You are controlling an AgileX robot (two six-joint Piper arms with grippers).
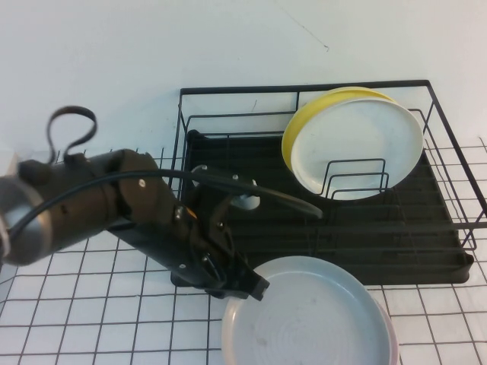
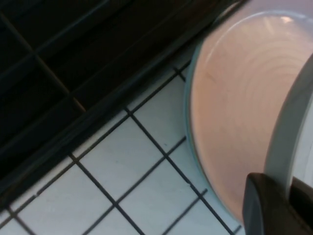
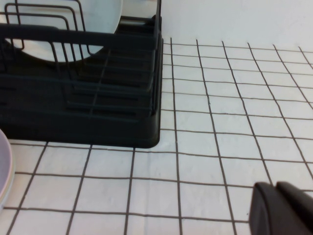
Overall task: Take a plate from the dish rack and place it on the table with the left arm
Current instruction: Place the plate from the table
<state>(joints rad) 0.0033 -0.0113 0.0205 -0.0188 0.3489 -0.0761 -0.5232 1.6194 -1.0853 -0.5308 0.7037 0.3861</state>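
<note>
plate (image 1: pixel 308 315): round, smooth, rimmed | left gripper (image 1: pixel 255 290) pinching rim | right gripper (image 3: pixel 283 210) unclear

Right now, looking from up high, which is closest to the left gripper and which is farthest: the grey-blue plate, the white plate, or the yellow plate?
From the left gripper:
1. Grey-blue plate, on the table right beside it.
2. White plate, standing in the dish rack.
3. Yellow plate, behind the white one.
The right gripper is off to the side.

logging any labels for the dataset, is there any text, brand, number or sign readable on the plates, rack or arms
None: no readable text in any view.
The plate held at its rim by the left gripper, low over the table: no writing.
The dish rack, its white plate and yellow plate: no label.
The left arm: no marking.
The right gripper, low over the table beside the rack: no marking.
</note>
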